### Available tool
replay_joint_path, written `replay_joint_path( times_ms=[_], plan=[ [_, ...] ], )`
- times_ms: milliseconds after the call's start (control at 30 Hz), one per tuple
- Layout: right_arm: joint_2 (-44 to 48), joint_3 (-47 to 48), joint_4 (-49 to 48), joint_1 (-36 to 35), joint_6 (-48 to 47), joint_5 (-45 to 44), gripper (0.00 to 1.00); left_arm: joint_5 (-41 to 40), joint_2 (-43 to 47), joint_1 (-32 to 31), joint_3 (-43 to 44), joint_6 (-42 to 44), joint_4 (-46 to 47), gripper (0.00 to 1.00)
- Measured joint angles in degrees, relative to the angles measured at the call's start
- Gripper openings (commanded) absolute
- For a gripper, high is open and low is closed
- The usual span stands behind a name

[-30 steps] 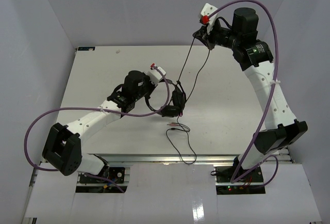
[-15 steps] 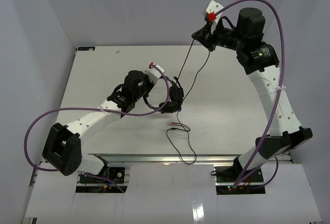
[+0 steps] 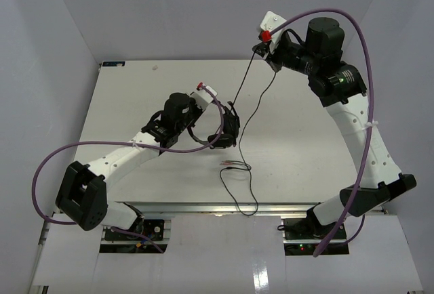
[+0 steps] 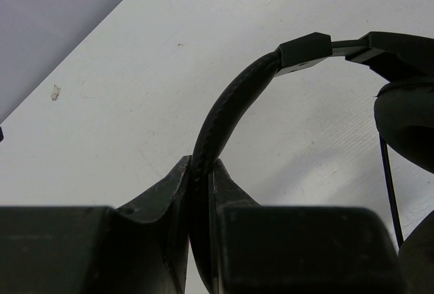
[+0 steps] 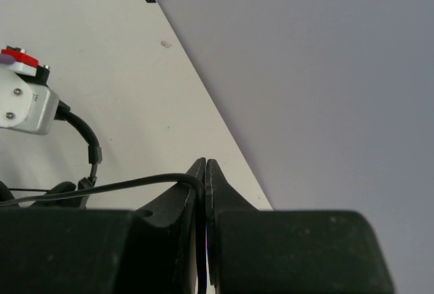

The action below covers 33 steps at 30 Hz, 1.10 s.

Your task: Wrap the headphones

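The black headphones [image 3: 228, 129] hang just above the table's middle. My left gripper [image 3: 199, 126] is shut on their padded headband [image 4: 227, 104], which arcs up from between the fingers to an ear cup [image 4: 407, 121]. My right gripper [image 3: 262, 51] is raised high over the table's far edge, shut on the thin black cable [image 5: 102, 188]. From that gripper [image 5: 205, 169] the cable [image 3: 245, 80] drops in two strands, one to the headphones and one to the table. Its loose end with reddish plugs [image 3: 234, 166] lies on the table, looping toward the near edge [image 3: 248, 207].
Purple robot cables [image 3: 54, 162] arch over both arms. The white table [image 3: 135, 97] ends at a metal rail at the front [image 3: 203, 207] and at grey walls behind and to the sides. The left wrist's white camera block [image 5: 24, 108] shows in the right wrist view.
My right gripper has shifted slightly, now a little higher, still holding the cable taut. The headphones' ear cup has risen and turned slightly. The left arm has barely moved.
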<state>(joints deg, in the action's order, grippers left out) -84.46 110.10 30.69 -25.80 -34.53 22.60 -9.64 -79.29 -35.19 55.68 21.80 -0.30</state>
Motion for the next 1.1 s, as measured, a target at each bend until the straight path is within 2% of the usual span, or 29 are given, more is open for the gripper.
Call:
replay_joint_path(
  times_ms=[233, 467, 700, 1100],
  plan=[
    [0.91, -0.41, 0.12, -0.27, -3.41, -3.82, 0.08, 0.22, 1.62, -0.07, -1.13, -0.05, 0.26, 0.0],
    [0.21, -0.3, -0.68, -0.56, -3.14, -3.53, 0.08, 3.96, 4.49, -1.52, -2.1, -0.63, 0.08, 0.0],
    [-4.79, 0.81, -2.53, -0.94, -1.25, -3.19, 0.08, 7.8, 5.51, -5.45, -2.72, -2.47, -1.07, 0.0],
    [-10.43, 0.46, -4.38, -0.96, 1.14, -9.11, 0.08, 11.86, 10.8, -8.69, -4.27, -8.44, -1.41, 0.0]
  ],
)
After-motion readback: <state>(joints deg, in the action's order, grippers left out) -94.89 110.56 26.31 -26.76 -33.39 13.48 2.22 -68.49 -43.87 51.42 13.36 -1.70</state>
